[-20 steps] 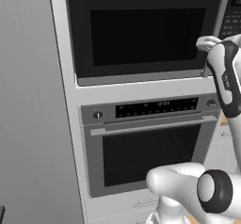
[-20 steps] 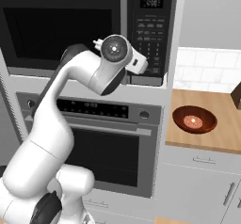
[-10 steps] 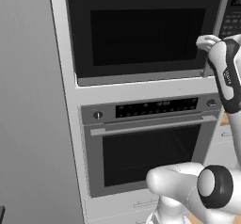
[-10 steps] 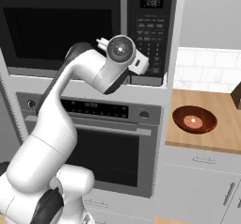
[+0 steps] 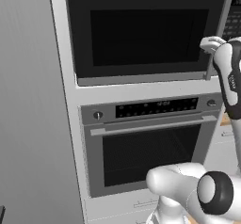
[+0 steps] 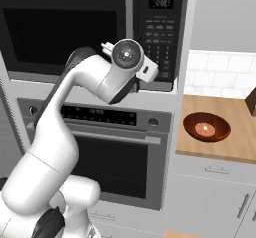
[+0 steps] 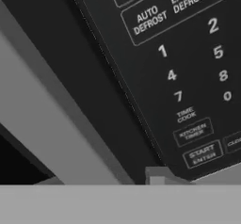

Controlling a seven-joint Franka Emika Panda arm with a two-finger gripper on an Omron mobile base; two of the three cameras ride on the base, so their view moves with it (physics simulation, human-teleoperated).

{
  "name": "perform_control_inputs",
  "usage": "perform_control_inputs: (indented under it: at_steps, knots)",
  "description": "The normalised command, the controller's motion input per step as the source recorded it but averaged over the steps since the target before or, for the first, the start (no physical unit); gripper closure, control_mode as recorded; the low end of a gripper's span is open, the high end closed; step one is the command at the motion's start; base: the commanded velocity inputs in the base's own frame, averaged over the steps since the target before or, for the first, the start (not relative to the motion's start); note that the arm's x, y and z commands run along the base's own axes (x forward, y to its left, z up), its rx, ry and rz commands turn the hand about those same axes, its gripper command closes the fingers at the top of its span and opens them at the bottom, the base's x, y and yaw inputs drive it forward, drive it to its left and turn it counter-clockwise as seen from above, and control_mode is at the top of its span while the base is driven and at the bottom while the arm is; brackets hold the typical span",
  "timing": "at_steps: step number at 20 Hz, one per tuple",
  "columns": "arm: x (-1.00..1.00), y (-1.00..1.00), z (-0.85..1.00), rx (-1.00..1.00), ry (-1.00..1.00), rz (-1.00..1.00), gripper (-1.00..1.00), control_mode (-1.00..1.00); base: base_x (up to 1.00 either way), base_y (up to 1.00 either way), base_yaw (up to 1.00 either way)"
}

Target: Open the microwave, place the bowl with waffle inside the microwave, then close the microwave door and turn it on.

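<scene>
The black microwave [image 5: 141, 35] sits built in above the oven. Its door [image 6: 60, 32] is slightly ajar, with the grey vertical handle [image 5: 221, 25] at the door's right edge. My gripper [image 5: 210, 43] is right at the lower part of that handle [image 6: 130, 12], but my wrist hides the fingers. In the hand view the handle [image 7: 61, 124] runs as a grey bar close beside the keypad [image 7: 188, 53]. The brown bowl [image 6: 206, 127] with the waffle [image 6: 204, 129] in it rests on the wooden counter [image 6: 240, 142] to the right.
A grey oven [image 5: 150, 148] with a horizontal handle sits directly under the microwave. A tall grey panel [image 5: 28, 100] stands left of it. White drawers [image 6: 215, 197] are below the counter, and a dark object [image 6: 251, 102] stands at the counter's right edge.
My wrist has drawn back slightly with the handle. The microwave door has swung out slightly; the bowl and the base have not moved.
</scene>
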Motion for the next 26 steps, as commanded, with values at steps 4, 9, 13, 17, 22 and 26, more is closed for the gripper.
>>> perform_control_inputs:
  at_steps: [4,9,13,17,22,26]
  knots:
    - [-1.0,-0.1,0.0,-0.01,0.0,-0.23,1.0,-1.0,0.0,0.0,0.0]
    - [-1.0,-0.01,0.0,-0.17,0.0,-0.23,1.0,-1.0,0.0,0.0,0.0]
    - [-1.0,0.0,0.0,-0.21,-0.05,-0.14,1.0,-1.0,0.0,0.0,0.0]
    - [-1.0,0.0,-0.05,-0.21,-0.14,-0.1,1.0,-1.0,0.0,0.0,0.0]
    - [-1.0,0.2,-0.08,-0.21,-0.16,-0.15,1.0,-1.0,0.0,0.0,0.0]
    - [-0.93,0.54,-0.06,-0.24,-0.04,-0.22,1.0,-1.0,0.0,0.0,0.0]
